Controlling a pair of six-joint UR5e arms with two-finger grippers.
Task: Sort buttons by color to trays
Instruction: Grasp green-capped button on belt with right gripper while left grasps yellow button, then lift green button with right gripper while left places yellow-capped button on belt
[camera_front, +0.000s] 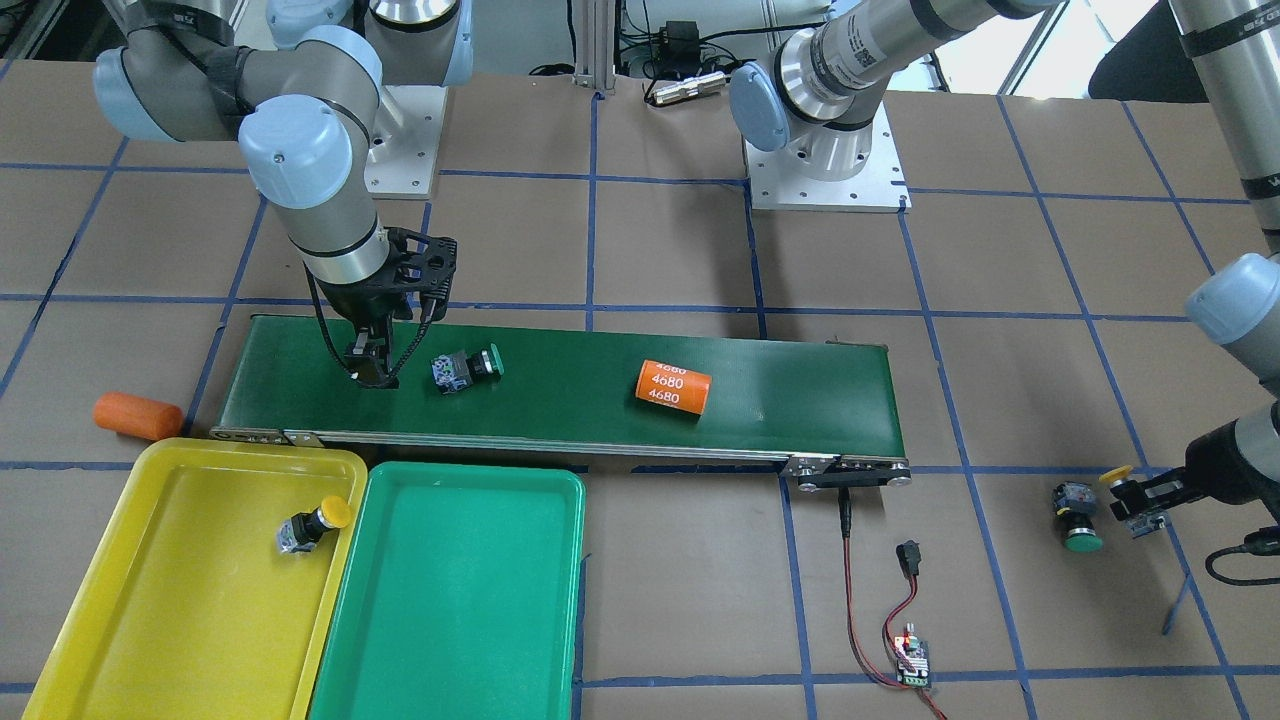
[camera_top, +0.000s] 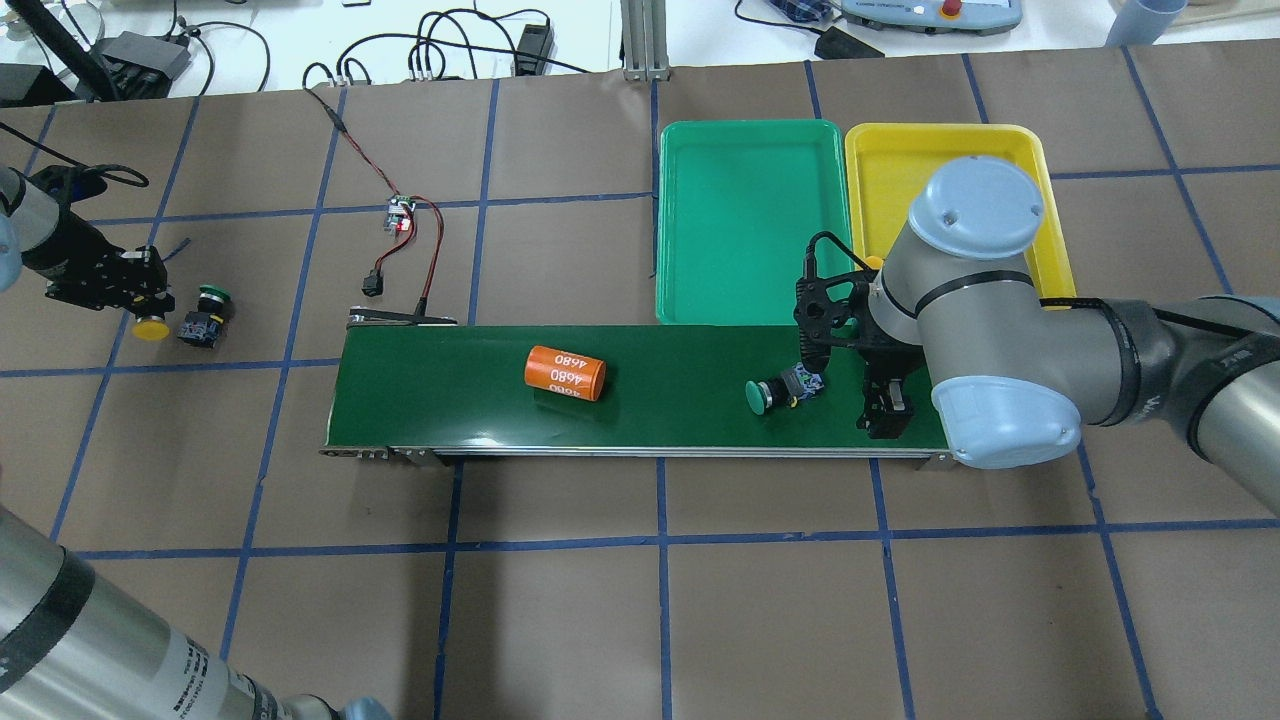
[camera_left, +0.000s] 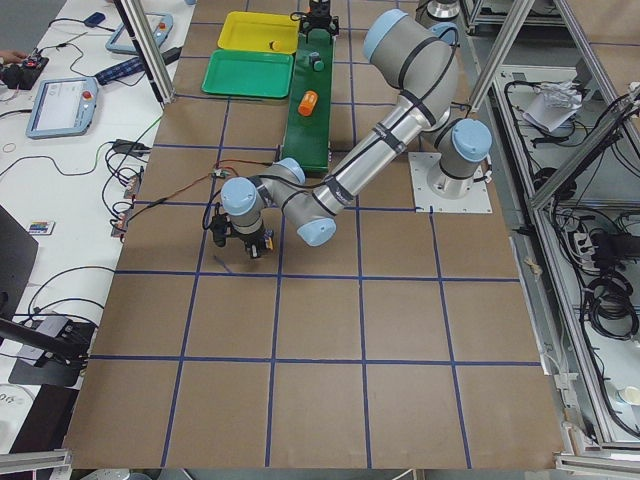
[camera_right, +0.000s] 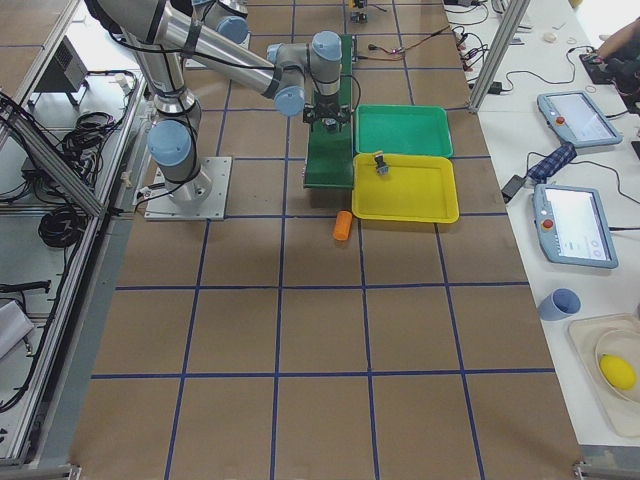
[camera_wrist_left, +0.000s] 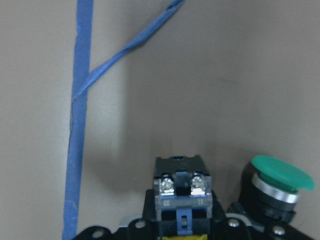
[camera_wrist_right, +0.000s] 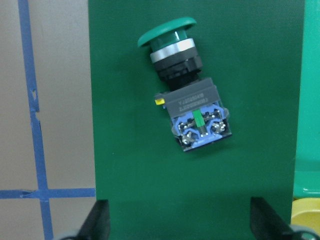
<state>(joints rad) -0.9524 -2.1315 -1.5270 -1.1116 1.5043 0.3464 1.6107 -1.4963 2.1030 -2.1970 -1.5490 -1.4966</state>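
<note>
My left gripper is shut on a yellow button low over the table; its contact block shows between the fingers in the left wrist view. A green button lies right beside it on the table. My right gripper is open and empty, low over the conveyor belt, its fingers wide apart. A second green button lies on its side on the belt just ahead of it, apart. Another yellow button lies in the yellow tray. The green tray holds nothing.
An orange cylinder marked 4680 lies mid-belt. A second orange cylinder lies on the table by the yellow tray's corner. A small controller board with red and black wires sits off the belt's end.
</note>
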